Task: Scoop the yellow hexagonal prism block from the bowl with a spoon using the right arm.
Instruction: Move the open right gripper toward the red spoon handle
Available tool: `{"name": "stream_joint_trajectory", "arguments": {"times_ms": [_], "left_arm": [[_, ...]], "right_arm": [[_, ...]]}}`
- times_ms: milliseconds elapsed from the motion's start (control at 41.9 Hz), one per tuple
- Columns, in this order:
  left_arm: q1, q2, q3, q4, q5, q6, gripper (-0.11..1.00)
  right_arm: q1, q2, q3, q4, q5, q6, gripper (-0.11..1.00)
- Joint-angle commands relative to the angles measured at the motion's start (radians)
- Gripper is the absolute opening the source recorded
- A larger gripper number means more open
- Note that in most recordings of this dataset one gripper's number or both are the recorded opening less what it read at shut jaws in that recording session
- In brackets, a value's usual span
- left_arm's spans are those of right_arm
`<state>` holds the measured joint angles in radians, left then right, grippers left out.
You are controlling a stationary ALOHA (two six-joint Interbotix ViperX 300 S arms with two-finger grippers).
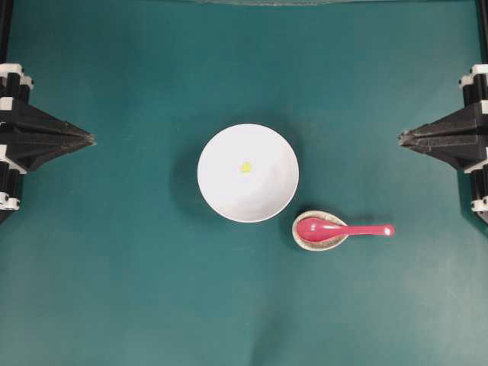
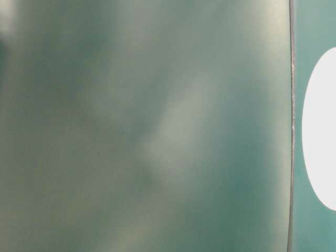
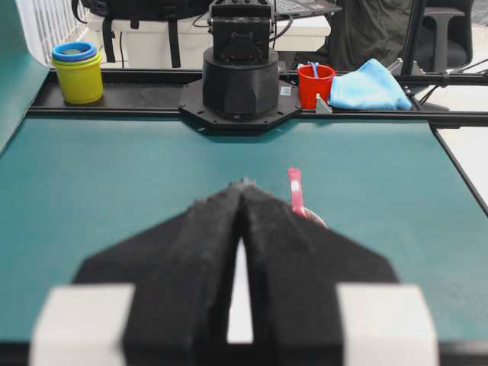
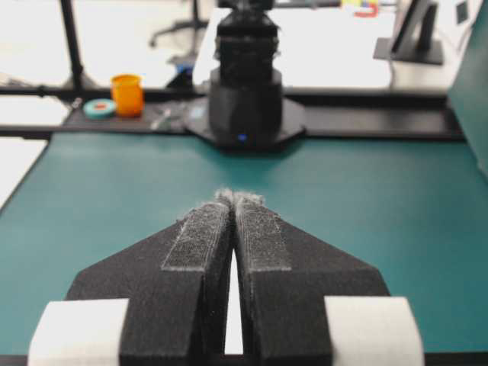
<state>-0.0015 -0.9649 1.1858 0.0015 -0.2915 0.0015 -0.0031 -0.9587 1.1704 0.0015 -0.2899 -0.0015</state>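
1. Waiting at frame right, the right arm's fingers (image 1: 402, 138) are pressed together, empty.
2. Neither gripper is over the spoon (image 1: 341, 229) handle, lower right of centre.
3. Yellow block (image 1: 245, 167) sits mid-bowl (image 1: 221, 191); scoop shallow.

The table-level view is almost wholly a blurred grey-green smear; only a white slice of the bowl (image 2: 321, 131) shows, cut off at the right edge. In the left wrist view the left tool (image 3: 242, 185) hides the bowl and most of the spoon (image 3: 295, 192).
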Motion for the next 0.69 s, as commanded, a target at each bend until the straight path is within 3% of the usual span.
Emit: {"name": "stream_joint_trajectory", "arguments": {"times_ms": [0,24,48,310,382,549,669], "left_arm": [[0.000,0.008,-0.031,0.006,0.017,-0.008,-0.01],[0.000,0.006,-0.032,0.008,0.015,-0.008,0.00],[-0.002,0.008,-0.032,0.008,0.015,-0.008,0.08],[0.000,0.009,-0.032,0.008,0.015,-0.008,0.06],[-0.002,0.008,-0.032,0.008,0.015,-0.008,0.06],[0.000,0.008,-0.032,0.006,0.015,-0.008,0.06],[0.000,0.008,-0.032,0.008,0.015,-0.008,0.06]], "right_arm": [[-0.005,0.002,-0.020,0.000,-0.003,0.002,0.00],[-0.005,0.000,-0.026,0.002,0.009,0.002,0.00],[-0.005,0.000,-0.026,0.002,0.009,0.002,0.00],[-0.005,0.006,-0.025,0.000,0.009,0.002,0.03],[-0.005,0.008,-0.025,0.000,0.011,0.002,0.15],[-0.005,0.021,-0.021,0.002,0.014,0.002,0.57],[-0.005,0.034,-0.020,0.003,0.018,0.003,0.68]]}}
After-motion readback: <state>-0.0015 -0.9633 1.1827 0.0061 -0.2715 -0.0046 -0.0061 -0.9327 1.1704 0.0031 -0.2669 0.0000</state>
